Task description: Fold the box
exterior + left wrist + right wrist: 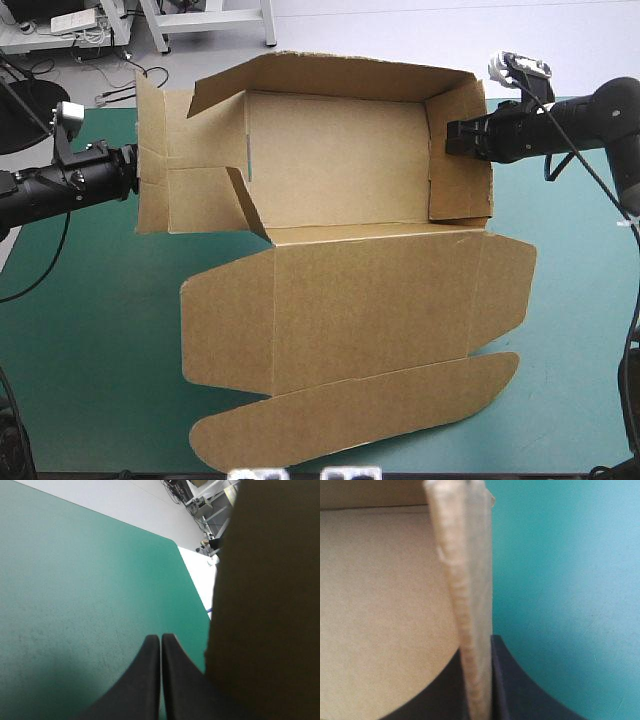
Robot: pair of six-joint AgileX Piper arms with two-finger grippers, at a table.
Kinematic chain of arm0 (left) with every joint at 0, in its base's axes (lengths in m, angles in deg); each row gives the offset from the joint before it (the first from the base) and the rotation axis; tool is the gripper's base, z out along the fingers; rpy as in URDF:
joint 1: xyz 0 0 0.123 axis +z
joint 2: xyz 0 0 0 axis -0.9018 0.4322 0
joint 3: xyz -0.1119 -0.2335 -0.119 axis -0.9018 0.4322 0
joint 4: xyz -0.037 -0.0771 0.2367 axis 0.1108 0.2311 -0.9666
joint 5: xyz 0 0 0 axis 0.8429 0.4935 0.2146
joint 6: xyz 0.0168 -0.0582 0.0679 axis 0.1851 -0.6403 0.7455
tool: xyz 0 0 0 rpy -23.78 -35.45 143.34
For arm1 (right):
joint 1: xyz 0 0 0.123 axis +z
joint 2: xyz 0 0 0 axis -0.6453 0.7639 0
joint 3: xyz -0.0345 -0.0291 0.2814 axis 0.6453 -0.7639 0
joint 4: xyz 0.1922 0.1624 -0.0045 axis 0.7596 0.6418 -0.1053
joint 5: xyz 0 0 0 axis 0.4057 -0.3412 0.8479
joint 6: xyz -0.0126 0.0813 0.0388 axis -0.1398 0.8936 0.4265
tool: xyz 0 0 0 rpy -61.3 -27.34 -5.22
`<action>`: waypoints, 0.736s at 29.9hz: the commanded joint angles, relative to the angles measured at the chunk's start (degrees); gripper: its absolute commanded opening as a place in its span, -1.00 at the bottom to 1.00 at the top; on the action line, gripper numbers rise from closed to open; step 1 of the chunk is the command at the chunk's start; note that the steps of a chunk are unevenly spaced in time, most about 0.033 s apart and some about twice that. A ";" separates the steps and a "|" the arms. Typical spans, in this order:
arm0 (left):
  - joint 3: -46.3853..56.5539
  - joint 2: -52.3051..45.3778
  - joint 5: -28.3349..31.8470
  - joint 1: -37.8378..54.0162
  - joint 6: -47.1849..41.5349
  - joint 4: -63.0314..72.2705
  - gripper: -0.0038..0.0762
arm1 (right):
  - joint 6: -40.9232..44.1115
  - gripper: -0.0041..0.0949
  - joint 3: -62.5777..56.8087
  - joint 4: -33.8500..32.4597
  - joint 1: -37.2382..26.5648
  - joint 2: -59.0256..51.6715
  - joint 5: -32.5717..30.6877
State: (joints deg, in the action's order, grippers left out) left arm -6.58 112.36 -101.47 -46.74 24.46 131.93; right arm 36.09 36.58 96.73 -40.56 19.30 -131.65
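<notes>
- right pincer (479, 645) pinches the upper edge of the box's right wall (462, 150). left pincer (161, 638) is pressed together and empty, just beside the left wall (165, 170).
- teal-green table (90, 340) carries the brown box (350, 200) across its middle, with the tray toward the far edge.
- i judge it about half done: back wall (330, 75) and right wall stand, left wall splays outward, and its flap (245, 205) looks untucked.
- lid (370, 320) lies flat on the near side.

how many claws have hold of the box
1: the right claw clamps the box at its right wall. The left claw sits shut beside it, gripping nothing.
</notes>
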 commanded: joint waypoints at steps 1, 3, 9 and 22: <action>-1.72 -4.64 -4.65 -1.24 -0.22 5.24 -0.90 | 0.98 -0.95 1.71 4.48 -0.34 -2.65 3.38; -1.72 -6.01 -4.65 -1.25 -0.22 5.25 -0.90 | 0.98 -0.95 1.71 4.23 -0.25 -2.65 3.69; -1.72 -10.22 -4.60 -1.25 -0.32 5.12 -0.91 | 2.53 -0.95 1.71 -1.11 2.63 -2.54 3.81; -1.72 -13.26 -4.60 -2.92 -3.05 2.75 -0.91 | 5.50 -0.95 1.63 -2.39 6.67 -1.96 8.79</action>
State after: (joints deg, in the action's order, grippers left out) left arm -6.58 100.31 -102.57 -48.15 22.02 130.41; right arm 40.19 36.58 91.25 -33.93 19.41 -126.07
